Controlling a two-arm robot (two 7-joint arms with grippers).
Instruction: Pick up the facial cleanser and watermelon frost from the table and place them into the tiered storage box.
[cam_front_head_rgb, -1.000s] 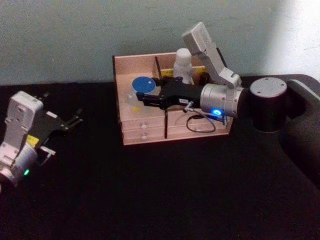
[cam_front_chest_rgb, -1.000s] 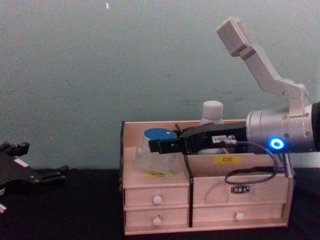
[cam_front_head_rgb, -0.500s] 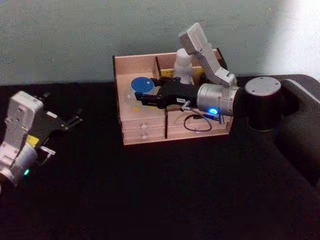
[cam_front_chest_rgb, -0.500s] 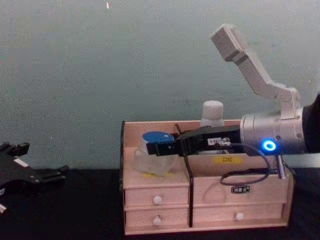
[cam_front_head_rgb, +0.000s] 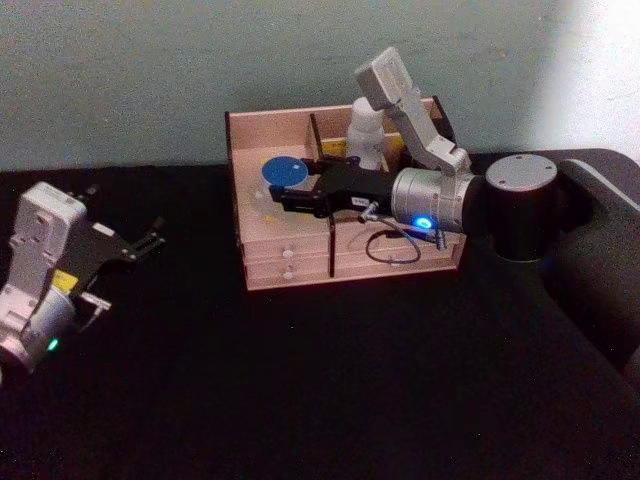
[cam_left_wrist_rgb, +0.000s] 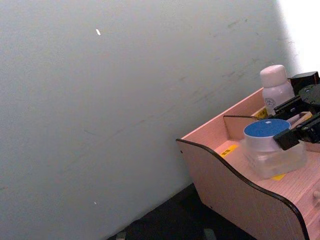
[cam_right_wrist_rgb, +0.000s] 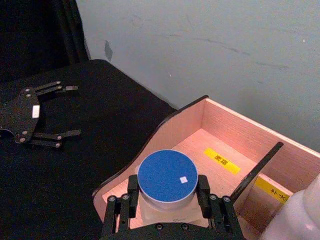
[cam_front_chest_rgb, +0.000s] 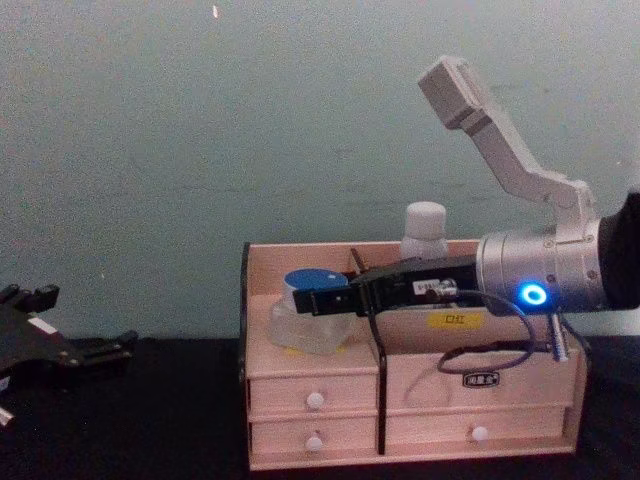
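Observation:
My right gripper (cam_front_head_rgb: 284, 190) reaches over the tiered storage box (cam_front_head_rgb: 290, 130), shut on a clear jar with a blue lid, the watermelon frost (cam_front_head_rgb: 282, 169). In the right wrist view its fingers (cam_right_wrist_rgb: 132, 186) press both sides of the jar (cam_right_wrist_rgb: 167, 177). The jar (cam_front_chest_rgb: 311, 318) sits low in the box's left compartment (cam_front_chest_rgb: 262, 330), over a yellow label. A white bottle, the facial cleanser (cam_front_head_rgb: 365, 125), stands upright in a back compartment (cam_front_chest_rgb: 425, 225). My left gripper (cam_front_head_rgb: 145, 240) is parked open at the far left of the table.
The box stands against the pale wall at the back of the black table (cam_front_head_rgb: 330, 380). A black divider (cam_right_wrist_rgb: 260, 162) separates the jar's compartment from the one on its right. Small white-knobbed drawers (cam_front_chest_rgb: 315, 400) face me.
My right gripper has lowered the jar slightly within the compartment, and the arm has shifted slightly left. The left arm has not moved.

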